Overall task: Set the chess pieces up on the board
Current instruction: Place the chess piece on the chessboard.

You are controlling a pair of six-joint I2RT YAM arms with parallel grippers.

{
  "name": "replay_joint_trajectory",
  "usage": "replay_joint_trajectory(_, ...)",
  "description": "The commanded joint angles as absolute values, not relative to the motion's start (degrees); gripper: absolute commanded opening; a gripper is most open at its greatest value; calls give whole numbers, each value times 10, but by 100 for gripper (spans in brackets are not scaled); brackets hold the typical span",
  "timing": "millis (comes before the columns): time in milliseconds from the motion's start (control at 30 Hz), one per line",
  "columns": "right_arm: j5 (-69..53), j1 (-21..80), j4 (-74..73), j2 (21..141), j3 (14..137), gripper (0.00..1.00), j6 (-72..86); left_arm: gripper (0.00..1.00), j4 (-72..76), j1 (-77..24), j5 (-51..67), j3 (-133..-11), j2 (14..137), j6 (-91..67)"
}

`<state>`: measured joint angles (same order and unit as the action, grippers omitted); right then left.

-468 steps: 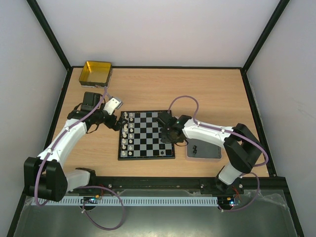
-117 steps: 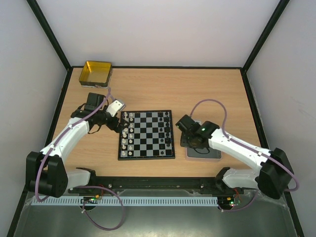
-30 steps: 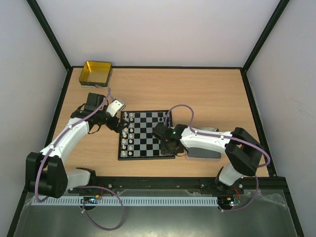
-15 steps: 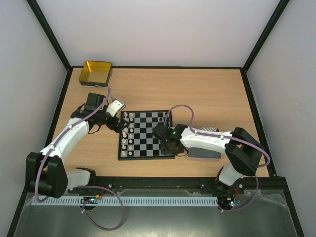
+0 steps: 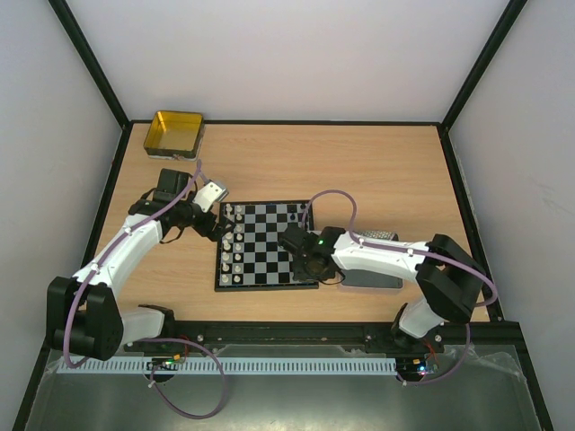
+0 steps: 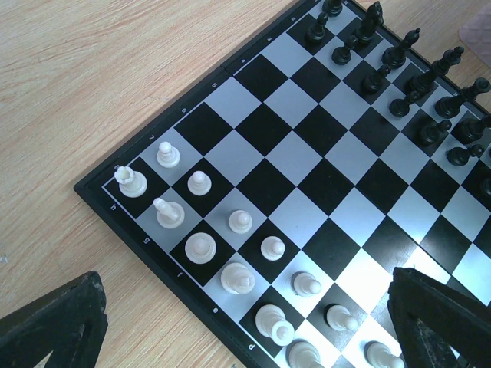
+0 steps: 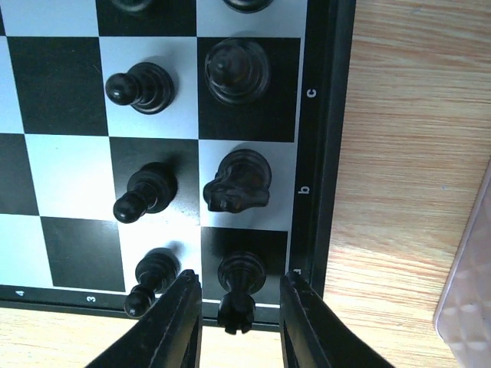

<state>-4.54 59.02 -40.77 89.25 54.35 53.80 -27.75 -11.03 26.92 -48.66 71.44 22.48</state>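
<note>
1. The right tool [image 7: 241, 280] straddles a black rook [image 7: 238, 299] on the board's [image 7: 319, 146] corner square, jaws apart and not touching it, judged a home-square placement.
2. A pawn [image 7: 146, 287] stands just beside one finger; the board edge lies under the fingertips, with table [image 7: 399, 115] beyond for backing away.
3. The left tool [image 6: 245, 310] hangs wide open above the white pieces [image 6: 230, 253].
</note>
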Motion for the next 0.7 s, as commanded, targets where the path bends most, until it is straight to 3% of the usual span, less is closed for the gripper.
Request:
replay_joint_trajectory(0, -32, 595, -403, 867, 531, 28, 551, 99, -281, -113, 270, -484, 710, 225)
replay_joint_trajectory(467, -9, 595, -400, 784, 520, 29, 555, 99, -284, -113, 264, -487, 711, 222)
replay_joint_trajectory(533, 6, 595, -402, 763, 522, 35, 550, 99, -284, -113, 259, -486, 710, 222)
replay_joint_trajectory(667, 69, 594, -418, 726, 537, 65, 529, 99, -286, -113, 251, -491, 708, 223)
